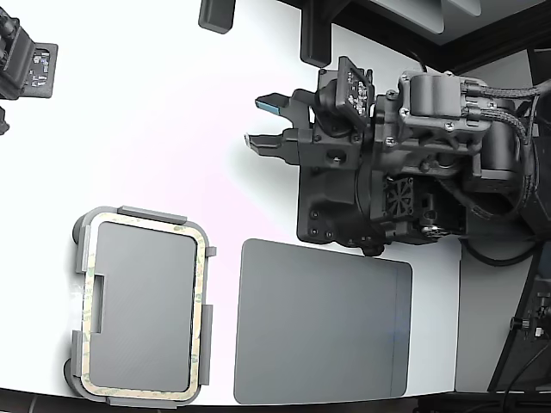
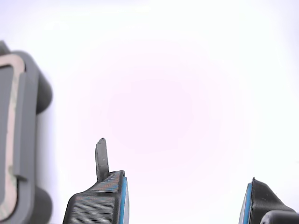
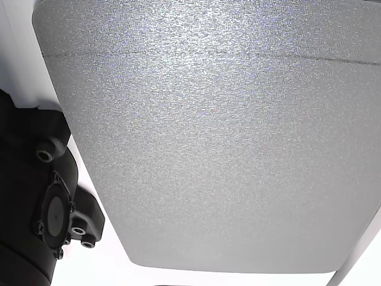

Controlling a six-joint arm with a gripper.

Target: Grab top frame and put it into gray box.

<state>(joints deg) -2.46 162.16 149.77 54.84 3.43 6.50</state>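
The top frame (image 1: 203,292), a thin speckled beige ring, lies flat on the rim of the gray box (image 1: 142,310) at the exterior view's lower left. The wrist view catches one side of the gray box (image 2: 32,93), with a strip of the top frame (image 2: 14,107) on it. My gripper (image 1: 256,122) is up and to the right of the box over bare white table, well apart from it. It is open, its two fingers pointing toward the exterior view's left. In the wrist view the gripper (image 2: 182,200) holds nothing between its blue-padded fingers (image 2: 100,200).
A darker gray flat mat (image 1: 323,323) lies just right of the box, below my arm, and this mat (image 3: 208,137) fills the other view. A second black gripper (image 1: 26,64) sits at the exterior view's upper left. The table's edge runs along the right side.
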